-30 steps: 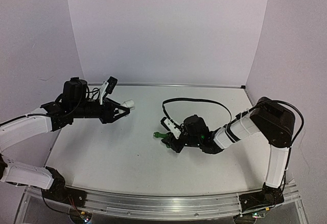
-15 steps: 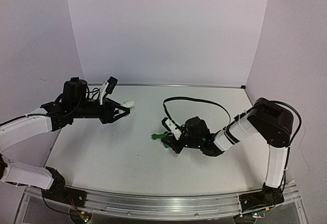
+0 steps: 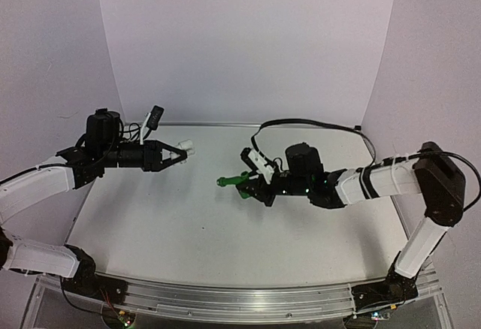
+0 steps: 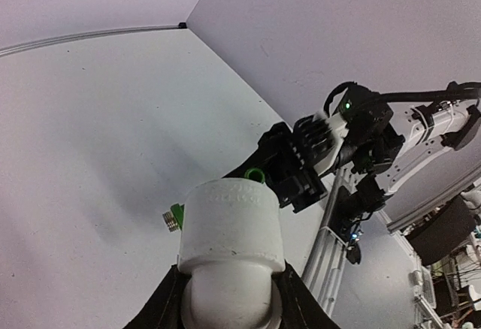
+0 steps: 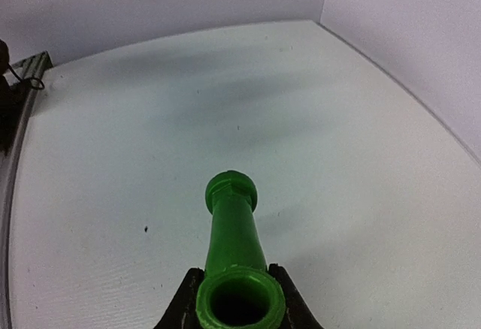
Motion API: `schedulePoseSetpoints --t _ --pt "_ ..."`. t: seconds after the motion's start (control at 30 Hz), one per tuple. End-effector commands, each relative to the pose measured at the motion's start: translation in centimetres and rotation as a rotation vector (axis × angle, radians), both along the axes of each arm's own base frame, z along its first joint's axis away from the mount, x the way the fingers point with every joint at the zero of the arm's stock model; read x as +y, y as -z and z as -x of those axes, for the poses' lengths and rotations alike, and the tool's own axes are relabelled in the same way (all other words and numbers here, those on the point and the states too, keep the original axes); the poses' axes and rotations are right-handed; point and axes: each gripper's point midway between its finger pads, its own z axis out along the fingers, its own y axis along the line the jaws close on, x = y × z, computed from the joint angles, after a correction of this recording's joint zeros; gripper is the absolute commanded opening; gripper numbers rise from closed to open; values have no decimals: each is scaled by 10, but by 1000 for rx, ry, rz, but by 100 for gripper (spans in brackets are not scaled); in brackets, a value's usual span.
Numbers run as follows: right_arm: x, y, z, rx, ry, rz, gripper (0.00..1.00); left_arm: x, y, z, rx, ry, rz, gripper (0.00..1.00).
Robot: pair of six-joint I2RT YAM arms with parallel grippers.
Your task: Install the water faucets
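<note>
Near centre the right gripper [image 3: 249, 187] clamps the small green plastic tap [image 3: 229, 182] by its stem, seemingly airborne; further left the left gripper [image 3: 175, 155] pinches the white blocky plastic fitting [image 3: 187, 147]; both look light, stiff, slippery.

White plastic fitting [image 4: 231, 224] clamped in the left pincer [image 4: 229, 299] at bottom centre, green tap [image 4: 255, 174] just behind it, open end facing, gripped by the black right pincer [image 4: 289, 167], white bench [image 4: 90, 134] beneath

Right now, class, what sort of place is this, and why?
Probably a robot lab bench: a white table boxed in by plain walls, the left gripper holding a white fitting, the right gripper a green tap.
</note>
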Motion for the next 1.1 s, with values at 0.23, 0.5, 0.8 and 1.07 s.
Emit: schedulePoseSetpoints --t 0.23,0.5,0.8,1.07 --pt "2 -216 30 -488 -265 -148 0 -15 -101 34 245 374 274 0" --pt "4 -268 63 -815 -379 -114 0 -12 -136 58 323 560 298 0" --pt "-6 -294 91 -940 -478 -167 0 -3 -138 95 254 747 263 0" --pt "-2 -296 99 -941 -535 -197 0 -5 -140 94 253 742 265 0"
